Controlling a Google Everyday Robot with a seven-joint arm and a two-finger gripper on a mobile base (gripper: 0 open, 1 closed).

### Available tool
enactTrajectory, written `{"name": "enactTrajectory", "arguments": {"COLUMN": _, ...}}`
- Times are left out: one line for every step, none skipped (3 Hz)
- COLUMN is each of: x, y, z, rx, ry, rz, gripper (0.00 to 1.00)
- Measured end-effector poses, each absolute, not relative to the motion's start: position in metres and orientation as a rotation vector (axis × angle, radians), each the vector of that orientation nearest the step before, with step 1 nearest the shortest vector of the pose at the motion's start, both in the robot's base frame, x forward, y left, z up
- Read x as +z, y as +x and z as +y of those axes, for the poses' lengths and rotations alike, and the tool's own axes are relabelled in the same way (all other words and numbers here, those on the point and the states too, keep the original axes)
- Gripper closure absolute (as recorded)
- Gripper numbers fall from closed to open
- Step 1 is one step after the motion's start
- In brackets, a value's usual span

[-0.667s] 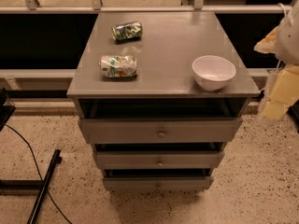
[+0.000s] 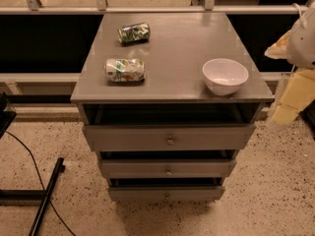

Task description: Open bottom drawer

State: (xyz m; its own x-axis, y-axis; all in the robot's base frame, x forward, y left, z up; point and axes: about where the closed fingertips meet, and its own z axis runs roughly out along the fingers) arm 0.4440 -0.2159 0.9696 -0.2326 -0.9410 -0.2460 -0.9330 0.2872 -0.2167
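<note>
A grey cabinet stands in the middle of the camera view with three stacked drawers. The bottom drawer is the lowest and shallowest, with a tiny dull knob at its centre; its front stands slightly forward with a dark gap above it. My gripper hangs at the right edge of the view, beside the cabinet's right corner higher than the cabinet top, well above and right of the bottom drawer and touching nothing.
On the cabinet top lie two crushed cans and a white bowl. The top drawer and middle drawer sit above. A black stand and cable lie on the speckled floor at left. A railing runs behind.
The arm and gripper at the right edge have shifted slightly lower and leftward. The drawers and the things on the top have not moved.
</note>
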Motion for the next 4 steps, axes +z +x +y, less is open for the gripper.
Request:
{"name": "enactTrajectory", "arguments": {"x": 0.950, "y": 0.431, "z": -0.197, "rx": 0.079, "ry": -1.620, "rz": 2.211, "gripper": 0.00}}
{"name": "enactTrajectory", "arguments": {"x": 0.902, "y": 0.405, "z": -0.180, "rx": 0.202, "ry": -1.552, "rz": 2.144, "gripper": 0.00}}
{"name": "enactTrajectory", "arguments": {"x": 0.877, "y": 0.394, "z": -0.190, "rx": 0.205, "ry": -1.504, "rz": 2.141, "gripper": 0.00}}
{"name": "enactTrajectory", "arguments": {"x": 0.862, "y": 0.401, "z": -0.183, "rx": 0.177, "ry": -1.537, "rz": 2.122, "gripper": 0.00}}
